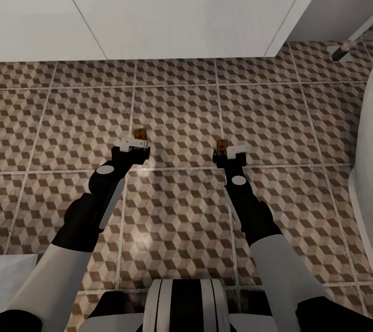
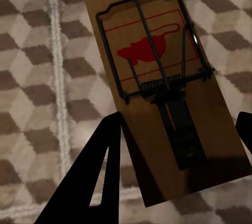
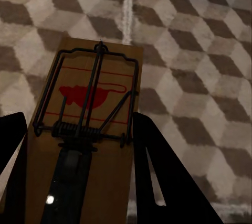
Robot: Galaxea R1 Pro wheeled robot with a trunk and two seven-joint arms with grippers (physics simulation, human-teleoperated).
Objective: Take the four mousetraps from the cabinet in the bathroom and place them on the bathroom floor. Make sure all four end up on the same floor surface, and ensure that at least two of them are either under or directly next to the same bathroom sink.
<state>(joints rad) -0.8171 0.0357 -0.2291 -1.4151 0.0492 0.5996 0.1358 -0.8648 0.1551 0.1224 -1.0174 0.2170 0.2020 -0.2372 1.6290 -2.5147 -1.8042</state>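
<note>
Both my arms reach out over the cube-patterned bathroom floor (image 1: 176,109). My left gripper (image 1: 135,144) is shut on a tan mousetrap (image 1: 140,134). In the left wrist view the board (image 2: 157,72) with its black wire and red print sits between my dark fingers (image 2: 100,177), with the gripper (image 2: 173,153) closed across its rear end. My right gripper (image 1: 228,152) is shut on a second mousetrap (image 1: 221,144). That trap (image 3: 89,114) lies between the right fingers (image 3: 163,177) of the gripper (image 3: 84,177). Whether either trap touches the tiles I cannot tell. The cabinet is in view.
A white cabinet front stands ahead. A white curved fixture (image 1: 362,182) stands at the right edge, with a chrome part (image 1: 343,51) at the far right corner. A pale object (image 1: 15,270) sits near my left side.
</note>
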